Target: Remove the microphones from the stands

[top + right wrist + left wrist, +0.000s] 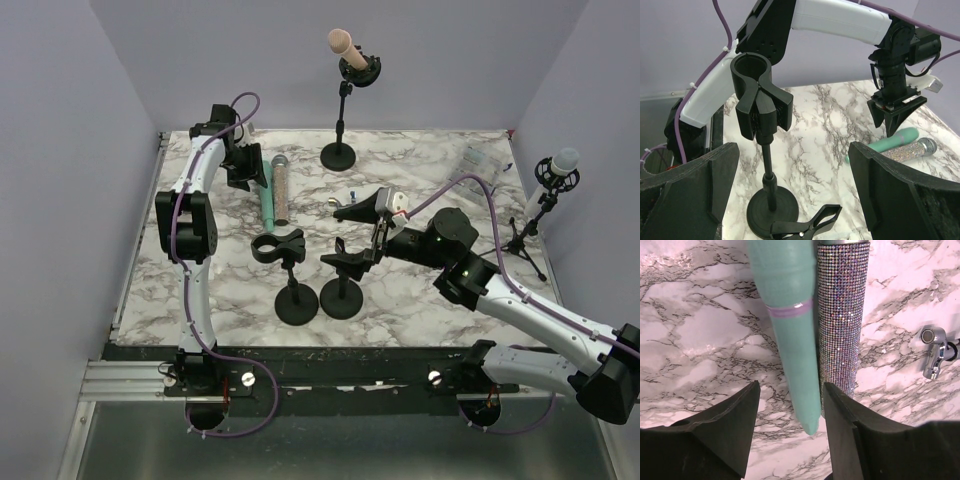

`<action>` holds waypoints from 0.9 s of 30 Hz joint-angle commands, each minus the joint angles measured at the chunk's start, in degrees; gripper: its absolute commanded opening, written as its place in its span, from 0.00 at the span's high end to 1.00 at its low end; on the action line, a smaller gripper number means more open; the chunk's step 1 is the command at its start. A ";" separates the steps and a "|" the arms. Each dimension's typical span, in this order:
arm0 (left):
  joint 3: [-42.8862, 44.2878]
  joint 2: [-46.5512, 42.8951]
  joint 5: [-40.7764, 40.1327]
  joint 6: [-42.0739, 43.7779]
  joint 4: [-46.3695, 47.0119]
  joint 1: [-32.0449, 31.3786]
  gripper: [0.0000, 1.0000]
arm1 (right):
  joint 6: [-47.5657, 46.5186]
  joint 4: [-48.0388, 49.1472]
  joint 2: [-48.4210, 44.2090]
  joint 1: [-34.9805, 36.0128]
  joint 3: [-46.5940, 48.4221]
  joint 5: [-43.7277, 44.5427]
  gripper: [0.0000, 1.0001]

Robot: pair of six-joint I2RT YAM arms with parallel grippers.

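- The teal microphone (790, 340) and the glitter microphone (840, 315) lay touching, side by side, on the table (700, 330).
- The left gripper (790, 390) was poised over their ends, jaws apart.
- The right gripper (792, 150), jaws apart, faced 2 empty stands (760, 100).
- The pink microphone (340, 42) sat in the back stand (340, 120).

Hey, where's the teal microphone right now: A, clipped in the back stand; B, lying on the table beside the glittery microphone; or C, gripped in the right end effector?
B: the teal microphone lies flat on the marble table, right alongside the glittery microphone.
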 commanded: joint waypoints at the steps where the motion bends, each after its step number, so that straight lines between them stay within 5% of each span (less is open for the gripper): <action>1: 1.16 0.65 1.87 0.01 0.04 0.22 0.44 | -0.48 -0.35 -0.03 -0.21 0.47 -0.76 0.00; 18: -2.98 -6.15 3.80 -0.18 2.72 0.12 0.38 | -0.20 -0.38 0.96 -0.20 0.68 1.07 0.00; 24: -13.72 -18.10 3.59 -0.43 7.45 0.18 0.34 | -0.36 -0.81 0.41 -0.15 0.65 1.74 0.00; 27: -26.14 -28.90 4.07 -3.75 15.65 0.72 0.30 | -0.72 -1.70 -0.19 -0.19 0.88 2.53 0.00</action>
